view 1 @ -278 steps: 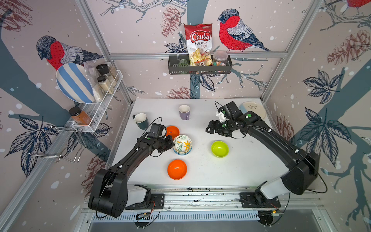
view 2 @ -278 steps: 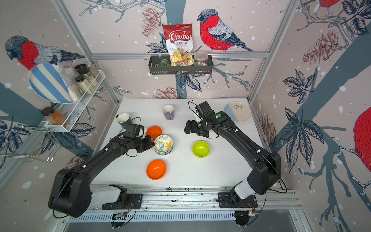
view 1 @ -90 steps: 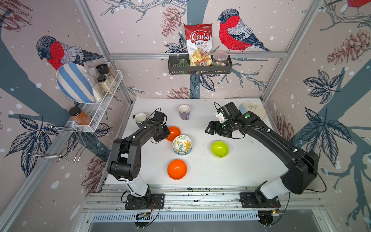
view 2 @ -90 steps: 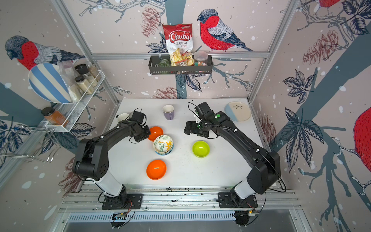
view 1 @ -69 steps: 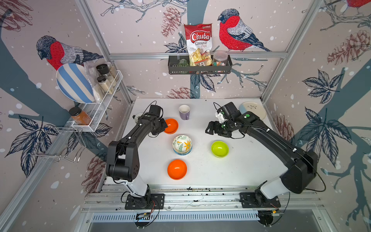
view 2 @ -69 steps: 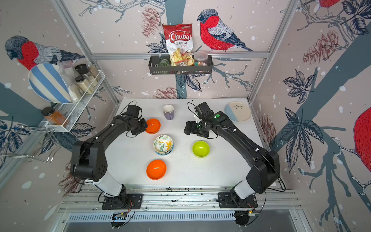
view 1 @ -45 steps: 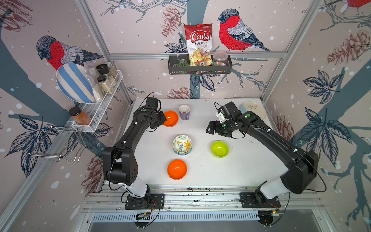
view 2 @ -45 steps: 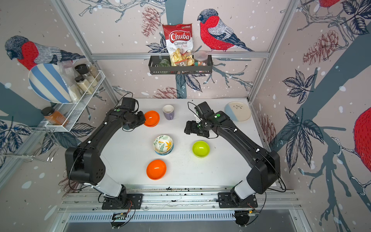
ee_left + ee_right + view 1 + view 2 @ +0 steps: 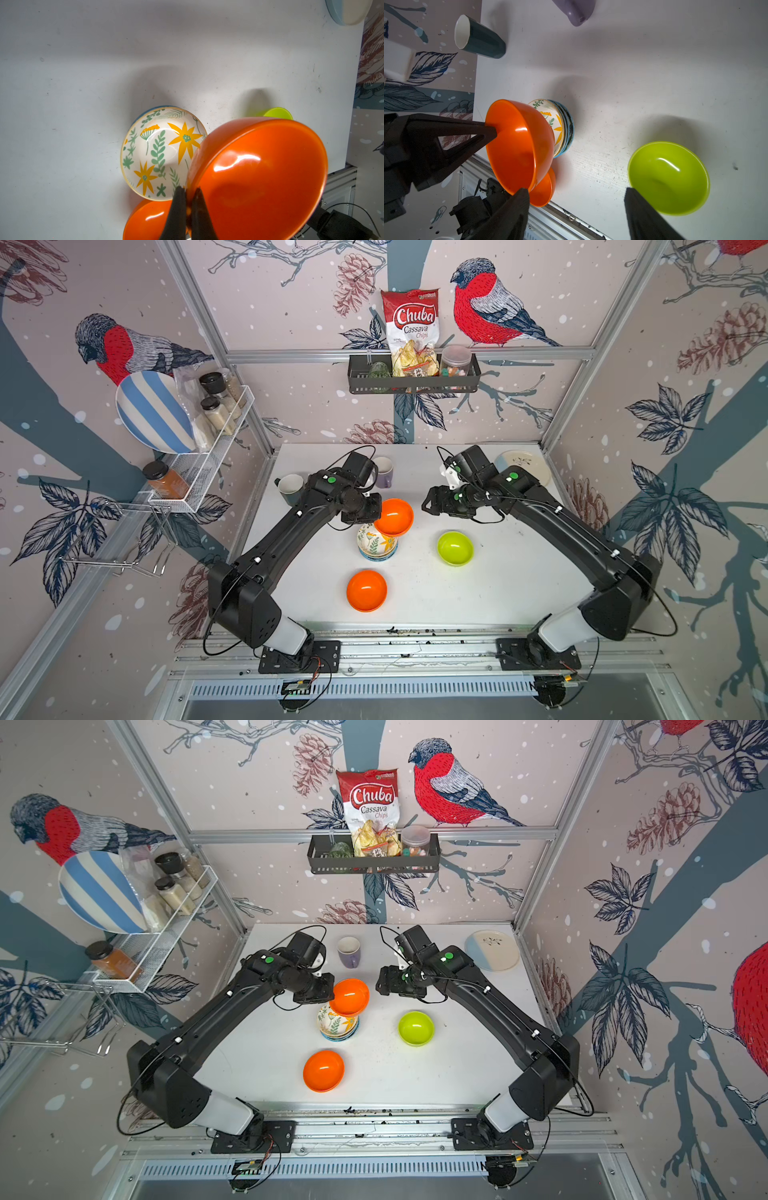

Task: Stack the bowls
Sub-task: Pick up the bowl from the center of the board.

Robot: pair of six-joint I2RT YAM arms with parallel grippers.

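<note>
Left arm was stretched forward over the middle of the table (image 9: 478, 597), elbow low, wrist bent inward. The left claw (image 9: 371, 509) was pinched tight on the rim of the held orange bowl (image 9: 394, 516); the left wrist view showed both fingers (image 9: 178, 207) clamped either side of the rim. The bowl hung open side up over the far right edge of the stack of patterned bowls (image 9: 374, 545), covering part of it in both top views; could not tell if they touched. Right arm was reached forward too, wrist turned toward the centre. The right claw (image 9: 428, 504) was up off the table with jaws wide and nothing between them, well apart from the lime green bowl (image 9: 455, 548). The second orange bowl (image 9: 366, 590) sat alone near the front edge.

Compared with half a second back: the left arm had swung in from the far left corner, bringing the bowl from beside the purple mug (image 9: 384, 472) to over the stack. The dark mug (image 9: 289, 487), hidden by the arm then, was in sight again. About three seconds back that bowl sat on the table left of the stack. Right arm, stack, lime green bowl and second orange bowl had not shifted
</note>
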